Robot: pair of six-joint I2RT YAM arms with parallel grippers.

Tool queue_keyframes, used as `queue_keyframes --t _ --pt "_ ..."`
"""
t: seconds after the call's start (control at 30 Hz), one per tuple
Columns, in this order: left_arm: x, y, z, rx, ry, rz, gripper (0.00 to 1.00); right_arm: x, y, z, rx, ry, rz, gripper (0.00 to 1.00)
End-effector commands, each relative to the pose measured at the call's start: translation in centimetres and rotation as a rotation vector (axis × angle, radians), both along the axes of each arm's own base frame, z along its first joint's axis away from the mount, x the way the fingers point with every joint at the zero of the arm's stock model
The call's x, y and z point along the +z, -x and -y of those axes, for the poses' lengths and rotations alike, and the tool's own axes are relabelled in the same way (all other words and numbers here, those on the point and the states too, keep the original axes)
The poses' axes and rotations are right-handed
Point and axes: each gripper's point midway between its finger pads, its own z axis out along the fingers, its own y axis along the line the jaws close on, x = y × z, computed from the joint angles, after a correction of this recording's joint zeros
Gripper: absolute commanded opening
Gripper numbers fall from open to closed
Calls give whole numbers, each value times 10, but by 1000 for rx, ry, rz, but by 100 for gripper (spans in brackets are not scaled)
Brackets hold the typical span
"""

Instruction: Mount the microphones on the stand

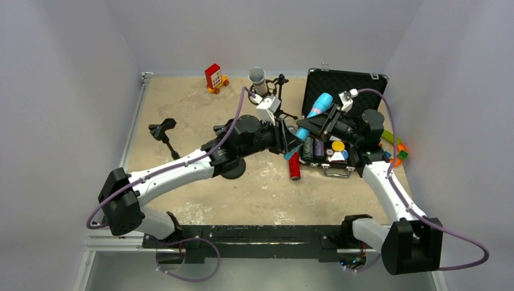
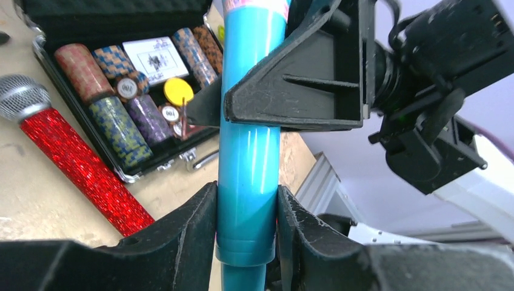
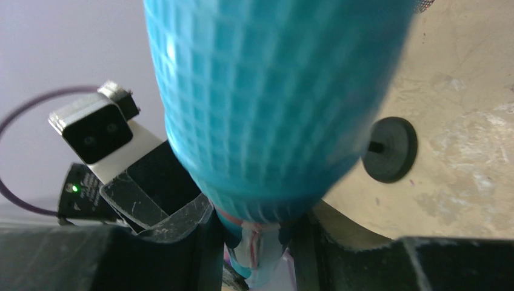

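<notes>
Light blue microphone (image 1: 320, 106) is off the desk (image 1: 182, 109), held mid-air in front of the open case (image 1: 345, 82). It's tilted, mesh head up toward the back wall, tail down toward the arm bases.

Two-arm hold:
- Left jaws are clamped on the lower handle, near the tail.
- Right jaws are closed round the neck just under the head, touching both sides as far as I can see.

Reads like a handover or regrip: one arm steadies it so the other can take a hold better suited to pushing it into a clip. That's my read, not certain.

Red-glitter microphone (image 1: 295, 167) lies flat on the desk just beside the case's front corner, nothing touching it. Silver microphone (image 1: 257, 77) stands head-up at the far edge by the stand (image 1: 277, 85). It seems clipped in, but I can't confirm that. So roughly one of three done.

The case holds poker chips (image 2: 121, 115), not part of the job, just crowding the area. A black clip on top of a pole sits well to the left. A round black base (image 1: 233, 170) sits under the left arm. Red toy (image 1: 213, 77) at the back.

Risk: two arms on one smooth shaft, so any mismatch could twist or slip it.
</notes>
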Motion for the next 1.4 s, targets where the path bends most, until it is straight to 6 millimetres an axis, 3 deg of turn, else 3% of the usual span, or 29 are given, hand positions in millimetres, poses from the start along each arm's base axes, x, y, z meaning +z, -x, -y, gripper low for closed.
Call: queue_keyframes --t 0.0,0.03,0.1,0.23,0.33,0.43,0.57,0.67,0.83,0.93,1.07,1.37 --pt "9 11 5 -52 78 6 0 15 -4 2 -22 12 90 21" --pt "7 12 4 -56 78 5 0 15 -3 2 -19 13 98 9" --pt "2 15 3 -67 73 -1 5 15 -2 2 -8 33 125 0" --pt "3 31 2 -153 59 23 51 14 2 4 20 156 252 0" --pt "11 44 -8 -215 59 89 69 13 13 4 94 277 413 0" --pt "20 56 -21 -283 55 145 73 8 36 1 248 379 619 0" --pt "36 70 -40 -346 30 250 75 1 73 -5 476 361 767 0" --pt "39 80 -46 -401 -1 303 76 2 87 -5 536 345 819 0" --pt "37 82 -50 -386 31 344 76 3 97 -8 568 386 891 0" --pt "49 76 -45 -361 67 335 77 -4 103 -12 613 407 931 0" --pt "65 65 -28 -323 182 313 78 2 112 -15 647 361 966 0" --pt "85 51 -5 -319 254 432 85 0 121 -21 689 326 968 0"
